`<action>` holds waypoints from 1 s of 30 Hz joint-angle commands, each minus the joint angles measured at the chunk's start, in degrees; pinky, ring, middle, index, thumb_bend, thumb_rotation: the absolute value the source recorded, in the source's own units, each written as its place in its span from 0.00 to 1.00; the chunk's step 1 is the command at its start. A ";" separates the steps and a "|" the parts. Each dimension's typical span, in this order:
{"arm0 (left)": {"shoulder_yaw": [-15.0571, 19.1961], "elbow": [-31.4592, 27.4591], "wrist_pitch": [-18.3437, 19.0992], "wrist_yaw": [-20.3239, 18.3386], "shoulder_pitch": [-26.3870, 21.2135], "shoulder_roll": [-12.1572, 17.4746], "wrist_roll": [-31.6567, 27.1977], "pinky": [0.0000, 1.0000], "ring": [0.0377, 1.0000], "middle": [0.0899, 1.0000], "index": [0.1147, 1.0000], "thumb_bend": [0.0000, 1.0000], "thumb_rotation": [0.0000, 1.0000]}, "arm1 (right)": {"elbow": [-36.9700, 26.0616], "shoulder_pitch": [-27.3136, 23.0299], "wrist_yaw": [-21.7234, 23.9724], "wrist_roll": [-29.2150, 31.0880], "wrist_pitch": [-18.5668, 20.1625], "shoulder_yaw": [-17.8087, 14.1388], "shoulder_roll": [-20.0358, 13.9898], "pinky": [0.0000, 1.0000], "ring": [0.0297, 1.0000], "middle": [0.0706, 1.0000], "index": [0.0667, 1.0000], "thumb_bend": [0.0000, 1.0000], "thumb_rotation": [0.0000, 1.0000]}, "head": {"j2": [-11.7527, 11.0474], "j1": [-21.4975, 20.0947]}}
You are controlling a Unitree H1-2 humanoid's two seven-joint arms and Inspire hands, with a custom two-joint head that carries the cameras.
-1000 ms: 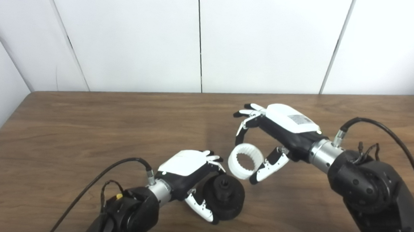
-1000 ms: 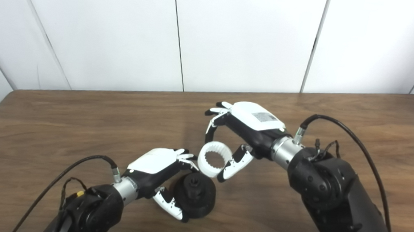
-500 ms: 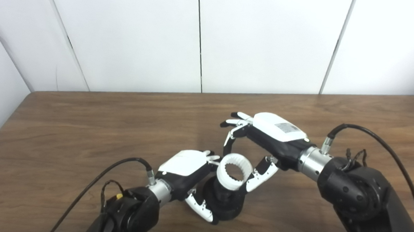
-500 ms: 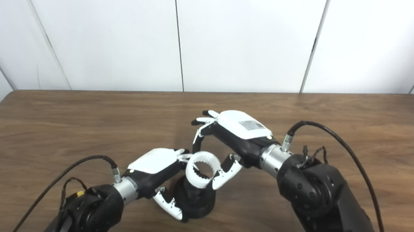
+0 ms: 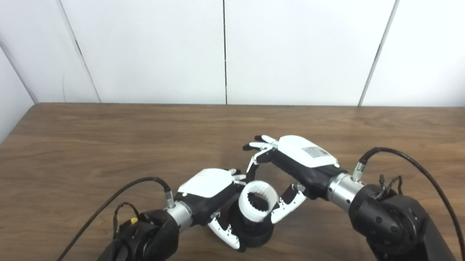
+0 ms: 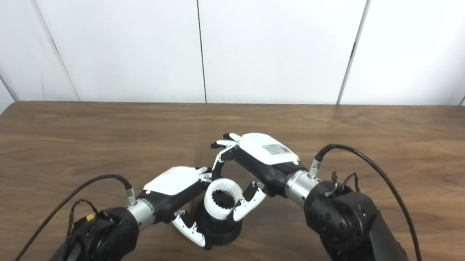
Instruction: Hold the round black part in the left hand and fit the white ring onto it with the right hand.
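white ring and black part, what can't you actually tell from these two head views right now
- Whether the toothed white plastic ring is fully seated on the round black part: in both views the ring covers the part's centre.
- How the left hand grips the black part: its white back hides most fingers.
- Contact of the right hand on the ring's far side: hidden by the ring itself.
- Both arms are cut off by the bottom edge.

White ring [image 5: 257,201], toothed inside, tilted, is held by the right hand over black round part [image 5: 255,232].
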 commanded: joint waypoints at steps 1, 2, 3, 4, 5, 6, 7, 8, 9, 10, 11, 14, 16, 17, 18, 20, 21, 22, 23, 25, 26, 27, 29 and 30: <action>0.83 -1.61 0.02 0.44 -2.90 -0.27 0.44 1.00 1.00 0.94 0.68 0.97 0.26 | -0.12 -1.38 -1.69 -0.14 -1.84 -0.50 0.30 0.85 0.98 0.90 0.46 0.52 0.15 | 0.02 0.12; 0.79 -1.60 -0.07 0.53 -2.91 -0.29 0.50 1.00 1.00 0.94 0.68 0.97 0.25 | -0.13 -1.27 -1.58 -0.25 -1.85 -0.42 0.25 0.85 0.98 0.90 0.46 0.52 0.15 | 0.04 0.11; 0.70 -1.60 -0.16 0.53 -2.94 -0.27 0.62 1.00 1.00 0.94 0.68 0.97 0.25 | -0.17 -1.17 -1.40 -0.44 -1.75 -0.30 0.22 0.86 0.99 0.90 0.46 0.52 0.15 | 0.01 0.10; 0.62 -1.60 -0.20 0.52 -2.96 -0.25 0.71 1.00 1.00 0.94 0.68 0.97 0.25 | -0.20 -1.10 -1.26 -0.57 -1.67 -0.24 0.20 0.86 0.99 0.90 0.46 0.52 0.15 | -0.03 0.14; 0.56 -1.62 -0.31 0.60 -2.94 -0.22 0.76 1.00 1.00 0.94 0.68 0.97 0.26 | -0.23 -0.95 -1.19 -0.66 -1.58 -0.19 0.22 0.86 0.99 0.90 0.46 0.52 0.15 | -0.02 0.21; 0.50 -1.73 -0.28 0.53 -2.93 -0.22 0.81 1.00 1.00 0.94 0.68 0.97 0.26 | -0.21 -0.77 -1.19 -0.71 -1.54 -0.17 0.25 0.87 0.99 0.90 0.46 0.52 0.15 | 0.05 0.25; 0.46 -1.80 -0.24 0.49 -2.94 -0.23 0.83 1.00 1.00 0.94 0.68 0.97 0.26 | -0.19 -0.65 -1.21 -0.73 -1.54 -0.18 0.26 0.87 0.99 0.90 0.46 0.52 0.15 | 0.06 0.25; 0.52 -1.84 -0.36 0.69 -2.87 -0.30 0.65 1.00 1.00 0.94 0.68 0.97 0.26 | 0.04 -0.39 -1.40 -0.47 -1.80 -0.20 0.28 0.87 0.99 0.90 0.46 0.52 0.15 | 0.07 0.24; 0.59 -1.84 -0.45 0.90 -2.82 -0.39 0.49 1.00 1.00 0.94 0.68 0.97 0.25 | 0.17 -0.20 -1.41 -0.33 -1.81 -0.24 0.30 0.88 0.99 0.91 0.46 0.52 0.15 | 0.06 0.32; 0.64 -1.82 -0.52 1.07 -2.78 -0.45 0.37 1.00 1.00 0.93 0.67 0.98 0.25 | 0.25 -0.08 -1.40 -0.23 -1.80 -0.26 0.33 0.88 1.00 0.91 0.46 0.52 0.15 | 0.06 0.32; 0.62 -1.89 -0.55 1.05 -2.78 -0.42 0.38 1.00 1.00 0.93 0.67 0.98 0.26 | 0.28 0.10 -1.39 -0.37 -1.79 -0.15 0.37 0.88 1.00 0.91 0.46 0.52 0.15 | 0.09 0.34; 0.52 -2.12 -0.47 0.77 -2.85 -0.38 0.59 1.00 1.00 0.93 0.67 0.97 0.26 | 0.39 0.54 -1.53 -0.39 -1.99 0.10 0.46 0.88 1.00 0.91 0.46 0.52 0.15 | 0.04 0.43; 0.50 -2.18 -0.48 0.75 -2.90 -0.37 0.69 1.00 1.00 0.93 0.67 0.97 0.26 | 0.51 0.77 -1.74 -0.35 -2.28 0.22 0.52 0.88 1.00 0.90 0.46 0.52 0.15 | 0.06 0.46; 0.48 -2.21 -0.49 0.71 -2.96 -0.34 0.75 1.00 1.00 0.94 0.67 0.97 0.26 | 0.56 0.94 -1.83 -0.68 -2.37 0.45 0.57 0.88 1.00 0.90 0.46 0.52 0.15 | 0.05 0.52; 0.46 -2.23 -0.50 0.68 -3.01 -0.32 0.80 1.00 1.00 0.94 0.67 0.97 0.26 | 0.56 1.06 -1.88 -0.91 -2.42 0.63 0.60 0.88 1.00 0.91 0.46 0.52 0.15 | 0.08 0.54; 0.40 -2.29 -0.51 0.60 -3.10 -0.27 0.95 1.00 1.00 0.94 0.67 0.97 0.26 | 0.63 1.23 -1.99 -1.16 -2.71 0.91 0.61 0.88 0.99 0.91 0.46 0.52 0.15 | 0.06 0.53; 0.36 -2.31 -0.51 0.55 -3.13 -0.25 1.04 1.00 1.00 0.94 0.68 0.96 0.27 | 0.71 1.31 -2.08 -1.14 -2.95 0.99 0.60 0.87 0.99 0.90 0.46 0.52 0.15 | 0.05 0.47; 0.33 -2.33 -0.51 0.53 -3.15 -0.24 1.11 1.00 1.00 0.94 0.68 0.96 0.27 | 0.78 1.37 -2.16 -1.14 -3.14 1.04 0.60 0.87 0.99 0.90 0.46 0.52 0.15 | 0.05 0.47; 0.33 -2.29 -0.69 0.72 -3.12 -0.23 1.09 1.00 1.00 0.94 0.68 0.96 0.27 | 0.79 1.43 -2.03 -1.26 -3.02 1.10 0.66 0.87 0.99 0.90 0.46 0.52 0.15 | 0.05 0.47; 0.31 -2.17 -1.11 1.09 -3.04 -0.20 1.01 1.00 1.00 0.94 0.67 0.96 0.27 | 0.76 1.54 -1.74 -1.68 -2.61 1.27 0.87 0.88 1.00 0.91 0.46 0.52 0.15 | 0.05 0.47; 0.28 -2.10 -1.26 1.21 -3.01 -0.20 1.03 1.00 1.00 0.94 0.67 0.96 0.27 | 0.80 1.60 -1.75 -1.54 -2.66 1.29 0.96 0.89 1.00 0.91 0.46 0.52 0.15 | 0.05 0.47; 0.29 -2.07 -1.22 1.15 -2.99 -0.27 1.05 1.00 1.00 0.94 0.67 0.96 0.27 | 0.79 1.61 -1.71 -1.71 -2.59 1.36 1.05 0.89 1.00 0.91 0.46 0.52 0.15 | 0.06 0.37; 0.27 -2.14 -0.99 0.81 -2.98 -0.38 1.23 1.00 1.00 0.94 0.68 0.96 0.27 | 0.67 1.53 -1.56 -1.81 -2.45 1.47 1.22 0.89 1.00 0.91 0.46 0.52 0.15 | 0.06 0.37; 0.27 -2.16 -0.91 0.67 -2.97 -0.41 1.28 1.00 1.00 0.94 0.68 0.96 0.26 | 0.61 1.50 -1.50 -1.85 -2.42 1.50 1.28 0.89 1.00 0.91 0.46 0.52 0.15 | 0.06 0.37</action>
